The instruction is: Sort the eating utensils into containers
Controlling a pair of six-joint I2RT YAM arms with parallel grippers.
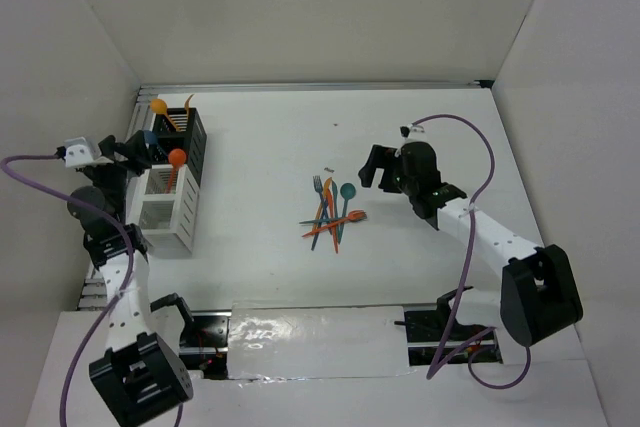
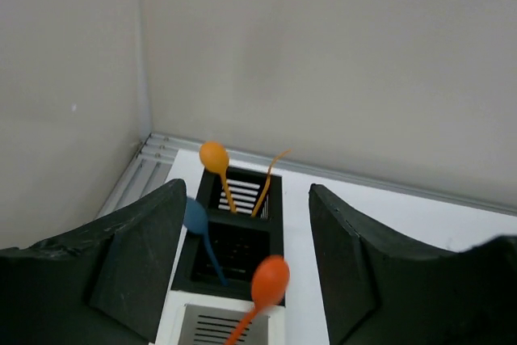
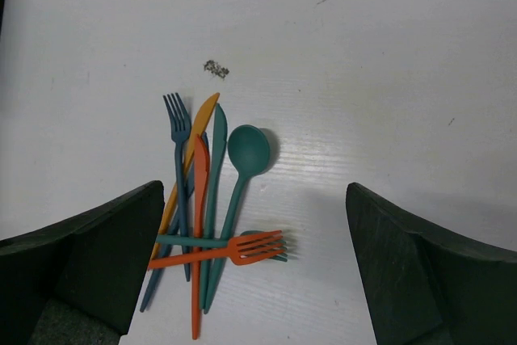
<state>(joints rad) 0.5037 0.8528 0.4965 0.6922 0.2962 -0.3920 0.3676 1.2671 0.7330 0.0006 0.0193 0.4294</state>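
While it gapes, the left end effector [image 2: 246, 220] overhangs the containers [image 1: 197, 152].

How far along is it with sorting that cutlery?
Under halfway. Done: an orange spoon, a blue spoon, a red-orange spoon and a thin orange piece stand in the bins. In hand: nothing; the left gripper is open above the bins, the right gripper open to the right of the pile. Left: that pile of about seven forks, knives and a teal spoon on the table.

White table [image 1: 300, 137] (plain pale walls [image 1: 300, 7])
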